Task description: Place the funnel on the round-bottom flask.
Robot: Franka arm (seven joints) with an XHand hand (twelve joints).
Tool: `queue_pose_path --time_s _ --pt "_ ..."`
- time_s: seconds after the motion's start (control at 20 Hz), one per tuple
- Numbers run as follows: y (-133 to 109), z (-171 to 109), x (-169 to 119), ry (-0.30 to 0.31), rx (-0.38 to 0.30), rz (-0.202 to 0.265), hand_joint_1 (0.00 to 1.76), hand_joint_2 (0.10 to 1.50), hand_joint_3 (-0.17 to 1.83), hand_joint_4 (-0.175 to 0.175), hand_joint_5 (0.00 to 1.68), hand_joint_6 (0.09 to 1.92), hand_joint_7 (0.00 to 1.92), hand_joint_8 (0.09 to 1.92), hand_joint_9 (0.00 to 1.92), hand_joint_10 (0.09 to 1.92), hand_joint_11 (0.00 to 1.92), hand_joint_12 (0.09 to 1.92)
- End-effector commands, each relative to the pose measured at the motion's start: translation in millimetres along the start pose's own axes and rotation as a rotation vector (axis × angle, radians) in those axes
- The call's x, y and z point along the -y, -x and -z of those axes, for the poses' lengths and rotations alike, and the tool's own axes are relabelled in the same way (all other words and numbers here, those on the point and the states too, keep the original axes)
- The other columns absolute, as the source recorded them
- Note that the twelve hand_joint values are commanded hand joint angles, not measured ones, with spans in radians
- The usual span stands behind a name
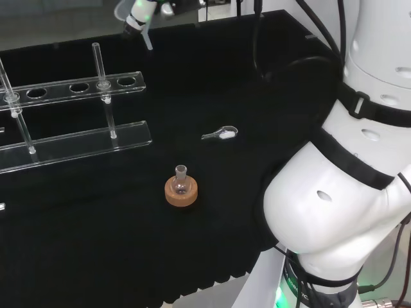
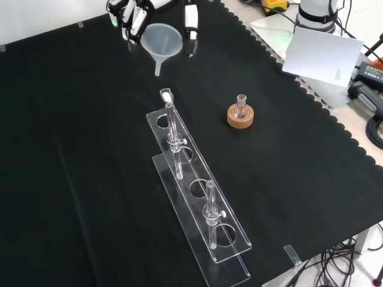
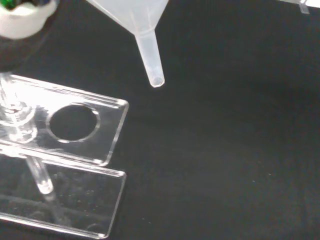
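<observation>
We see the bench (image 2: 72,149) under black cloth, with the clear test tube rack (image 2: 197,203) carrying two tubes in the front view. The hand (image 2: 134,15) sits at that view's top, fingers (image 2: 191,18) curled around the funnel (image 2: 161,42), held above the cloth, spout down. The round-bottom flask (image 2: 240,110) stands upright in its cork ring (image 2: 240,118), well apart from the funnel.

The translucent white plastic funnel (image 2: 161,40) hangs upright, spout down, clear of the cloth at the front view's top. The small clear glass round-bottom flask (image 2: 240,109) stands upright on a cork ring stand (image 2: 240,117), well apart from it.
</observation>
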State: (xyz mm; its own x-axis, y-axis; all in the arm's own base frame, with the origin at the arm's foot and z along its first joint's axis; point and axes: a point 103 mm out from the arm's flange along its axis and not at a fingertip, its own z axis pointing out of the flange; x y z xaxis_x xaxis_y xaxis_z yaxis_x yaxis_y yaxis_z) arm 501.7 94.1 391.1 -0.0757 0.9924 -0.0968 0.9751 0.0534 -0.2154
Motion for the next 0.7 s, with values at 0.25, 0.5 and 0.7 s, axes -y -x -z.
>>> queue_pose_path --time_s 0.25,0.5,0.7 --pt "-12 -7 2 -0.008 -0.031 -0.059 0.85 0.6 0.53 0.175 0.89 0.56 1.05 0.58 0.69 0.41 0.0 1.26" --pt "-1 -18 15 0.015 -0.085 -0.085 0.86 0.6 0.53 0.175 0.89 0.56 1.05 0.58 0.69 0.4 0.0 1.25" --pt "3 -25 27 0.018 -0.09 -0.079 0.87 0.6 0.54 0.175 0.9 0.56 1.06 0.58 0.7 0.4 0.0 1.25"
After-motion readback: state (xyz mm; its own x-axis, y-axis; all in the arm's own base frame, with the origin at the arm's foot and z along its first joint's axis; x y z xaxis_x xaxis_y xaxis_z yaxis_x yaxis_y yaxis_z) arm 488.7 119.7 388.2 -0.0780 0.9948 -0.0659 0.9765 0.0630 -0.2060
